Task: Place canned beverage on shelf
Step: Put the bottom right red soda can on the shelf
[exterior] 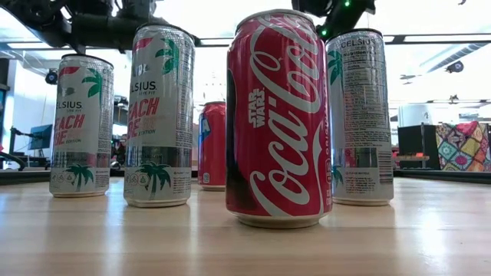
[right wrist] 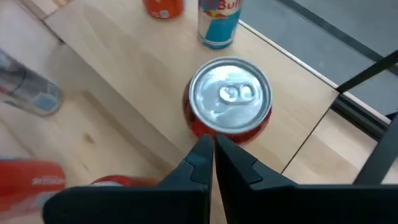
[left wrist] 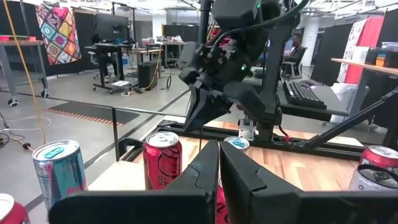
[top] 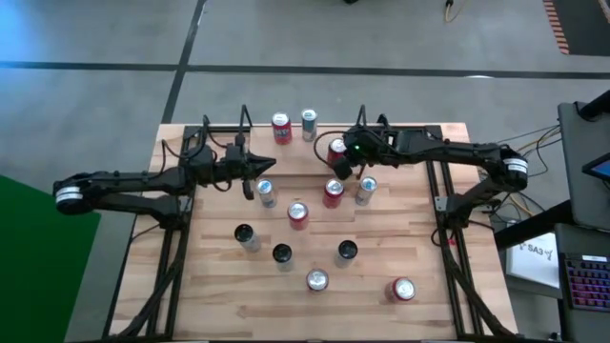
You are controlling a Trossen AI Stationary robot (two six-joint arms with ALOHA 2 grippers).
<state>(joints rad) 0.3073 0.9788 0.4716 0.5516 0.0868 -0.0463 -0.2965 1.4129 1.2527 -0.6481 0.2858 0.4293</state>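
Observation:
The shelf [top: 297, 146], a plain raised light wooden board [right wrist: 124, 74], stands at the table's far edge. Three cans stand upright on it: a red can [top: 281, 128], a silver-blue can [top: 308, 124], and a red canned beverage [top: 336, 150] with a silver top [right wrist: 230, 99]. My right gripper [right wrist: 212, 144] is shut, slanting down just above and on the near side of that red can. My left gripper [top: 250, 187] is shut and level over the table's left middle, pointing toward the right arm, beside a silver can [top: 266, 193]. It holds nothing. My right gripper's shut fingertips [right wrist: 202, 149] lie over the near side [right wrist: 214, 132] of the red can in its wrist view. I cannot tell whether they touch it. The can stands upright on the shelf.
Several more cans stand loose on the wooden table: red ones [top: 298, 213] [top: 333, 191] [top: 402, 289], silver ones [top: 366, 189] [top: 316, 280], dark-topped ones [top: 245, 234] [top: 282, 254] [top: 347, 251]. Black side frames [top: 448, 238] line both table edges. The low view is filled by a Coca-Cola can [exterior: 280, 115] and Celsius cans [exterior: 161, 115].

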